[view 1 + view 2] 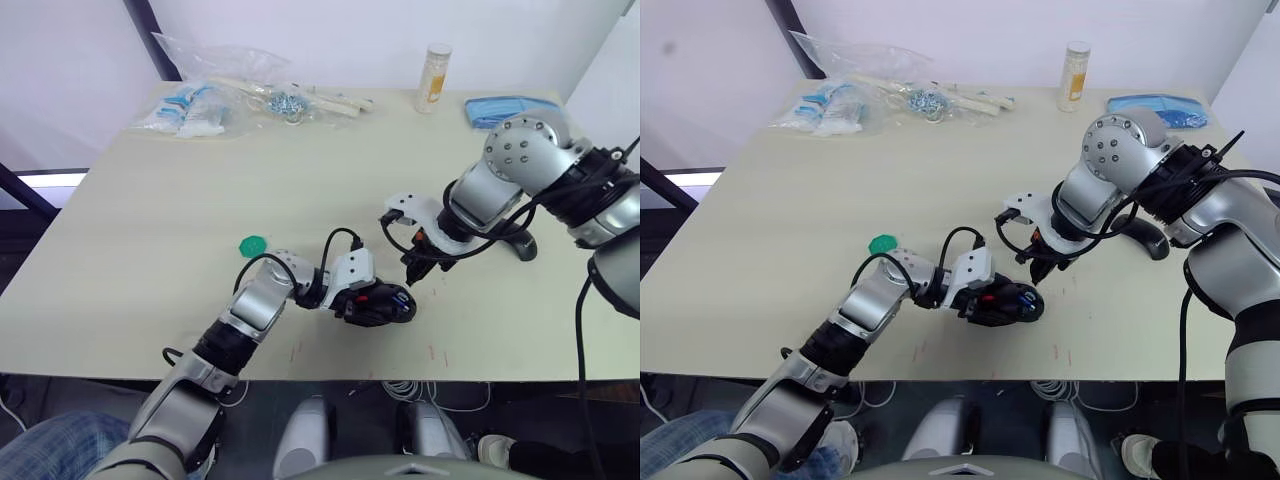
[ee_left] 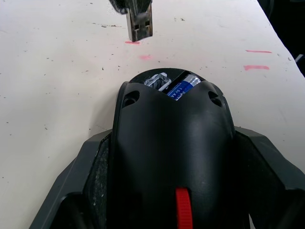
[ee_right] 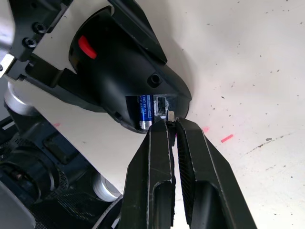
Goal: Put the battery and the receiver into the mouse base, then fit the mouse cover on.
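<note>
Pale table [image 1: 150, 260], scuffed, with small red marks by the near edge.

Nearest: left tool [image 1: 385, 303], clamped on both flanks of base [image 1: 380, 305], holding it just above or on the table, cannot tell which. Black oval body, red patch [image 2: 182, 210] at the end toward the wrist, hollow end facing away. Battery [image 2: 183, 86] seated in that hollow, blue with pale print, beside a metal contact.

Just beyond the left tool: right tool [image 1: 1037, 268], pointing down, fingers [image 3: 157, 157] pinched nearly together on receiver [image 2: 139, 22]. Metal plug end sticking out past the fingertips, hanging over the table just off the open end of the base, close to the slot next to the battery, not yet inside it.

Left of the left tool, a little farther out: round green disc [image 1: 253, 244] flat on the table.

Right of the right tool, partly behind its arm: cover [image 1: 1143, 235], a dark curved shell lying on the table.

Far past both tools, along the back edge: clear bags [image 1: 215, 95] with white-and-blue packets and a heap of small metal parts, pale sticks [image 1: 335, 98] beside them, upright pale bottle [image 1: 434, 78], and blue cloth [image 1: 505, 108] at the right corner. Plain white wall behind.
</note>
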Tool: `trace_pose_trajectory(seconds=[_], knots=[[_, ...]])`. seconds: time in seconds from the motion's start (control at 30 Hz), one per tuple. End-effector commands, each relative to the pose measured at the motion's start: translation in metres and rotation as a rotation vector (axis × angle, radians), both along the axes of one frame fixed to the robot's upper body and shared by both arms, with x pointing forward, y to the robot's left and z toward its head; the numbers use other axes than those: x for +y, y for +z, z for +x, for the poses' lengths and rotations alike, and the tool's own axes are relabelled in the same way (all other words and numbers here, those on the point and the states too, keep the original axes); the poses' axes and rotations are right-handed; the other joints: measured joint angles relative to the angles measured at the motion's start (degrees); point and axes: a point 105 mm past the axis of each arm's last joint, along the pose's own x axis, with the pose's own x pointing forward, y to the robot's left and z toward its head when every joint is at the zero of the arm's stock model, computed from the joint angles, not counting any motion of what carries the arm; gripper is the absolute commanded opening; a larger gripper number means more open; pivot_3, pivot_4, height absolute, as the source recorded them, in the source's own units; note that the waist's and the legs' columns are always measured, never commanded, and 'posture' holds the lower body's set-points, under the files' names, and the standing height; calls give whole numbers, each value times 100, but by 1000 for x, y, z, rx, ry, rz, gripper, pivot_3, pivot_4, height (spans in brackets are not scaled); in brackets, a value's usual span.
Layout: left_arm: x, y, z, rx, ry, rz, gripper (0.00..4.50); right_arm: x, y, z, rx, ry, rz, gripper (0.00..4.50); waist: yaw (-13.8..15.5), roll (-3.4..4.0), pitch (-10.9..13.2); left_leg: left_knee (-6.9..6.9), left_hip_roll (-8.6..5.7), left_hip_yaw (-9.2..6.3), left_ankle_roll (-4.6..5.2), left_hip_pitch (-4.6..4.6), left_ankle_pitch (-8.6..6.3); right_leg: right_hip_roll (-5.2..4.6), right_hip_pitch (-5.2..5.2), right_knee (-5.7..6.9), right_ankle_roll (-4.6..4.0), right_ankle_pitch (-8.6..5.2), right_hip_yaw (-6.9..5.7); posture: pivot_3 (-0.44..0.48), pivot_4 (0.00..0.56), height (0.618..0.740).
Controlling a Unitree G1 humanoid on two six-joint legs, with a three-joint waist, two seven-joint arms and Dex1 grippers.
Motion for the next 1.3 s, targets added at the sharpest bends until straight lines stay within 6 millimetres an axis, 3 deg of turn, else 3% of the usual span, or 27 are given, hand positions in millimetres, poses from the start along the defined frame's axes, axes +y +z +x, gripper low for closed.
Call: trace_pose_trajectory(seconds=[0.03,1.3], knots=[[1,-11,0,25,15,46,2938,5,6,0,4,-9,38,0,-6,0,0,0,0,0,0,0,0,0,0,0,0,0,0,0,150,740],[0,-11,-6,43,10,53,2938,8,-20,-4,-30,-16,24,0,-36,0,0,-4,2,-12,2,0,-1,1,-1,-4,2,-1,-1,0,150,740]])
